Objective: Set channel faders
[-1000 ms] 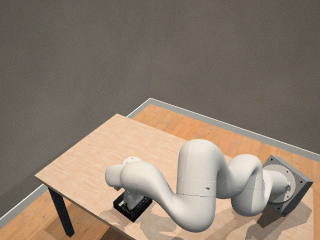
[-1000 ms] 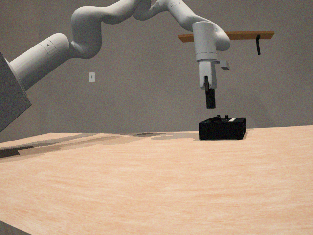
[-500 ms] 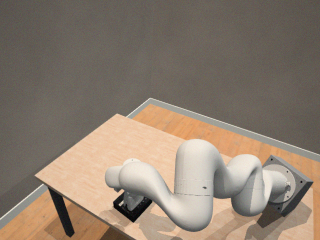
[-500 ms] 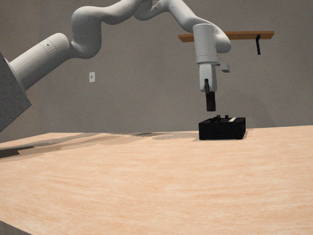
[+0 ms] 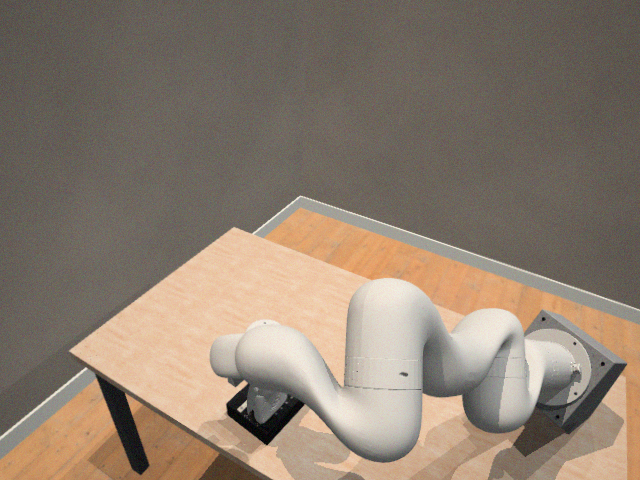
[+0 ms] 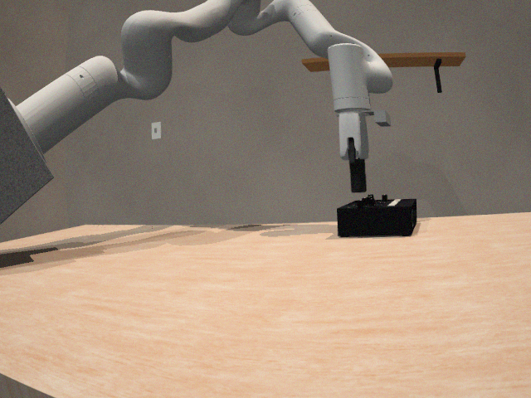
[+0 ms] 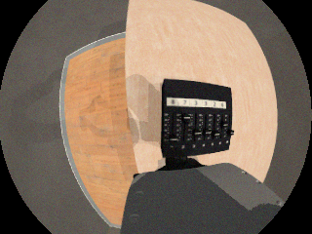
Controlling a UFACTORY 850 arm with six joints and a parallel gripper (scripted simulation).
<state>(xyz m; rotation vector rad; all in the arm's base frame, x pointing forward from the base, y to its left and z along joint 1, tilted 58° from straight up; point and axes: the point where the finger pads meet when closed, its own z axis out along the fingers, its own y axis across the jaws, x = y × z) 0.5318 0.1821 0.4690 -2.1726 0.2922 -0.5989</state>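
- Pale table (image 5: pixel 206 289) (image 6: pixel 257 299) (image 7: pixel 205 39) beneath the gripper (image 5: pixel 259 419) (image 6: pixel 358 190) (image 7: pixel 176 160), one edge nearby.
- Clenched empty, above black lighting desk (image 5: pixel 266 434) (image 6: pixel 373 222) (image 7: pixel 197 91).
- White tape (image 6: pixel 393 202) (image 7: pixel 196 102), numbered, digits blurred.

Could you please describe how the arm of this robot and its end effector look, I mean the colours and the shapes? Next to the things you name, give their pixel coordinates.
The arm (image 5: pixel 383 330) (image 6: pixel 148 55) is pale grey-white, with smooth, rounded, tube-like segments and thin seam lines. The end effector (image 6: pixel 358 191) has a whitish body and black, blocky fingers. A small grey block (image 6: pixel 382 118) sticks out beside it. I see no cables outside, and no readable lettering.
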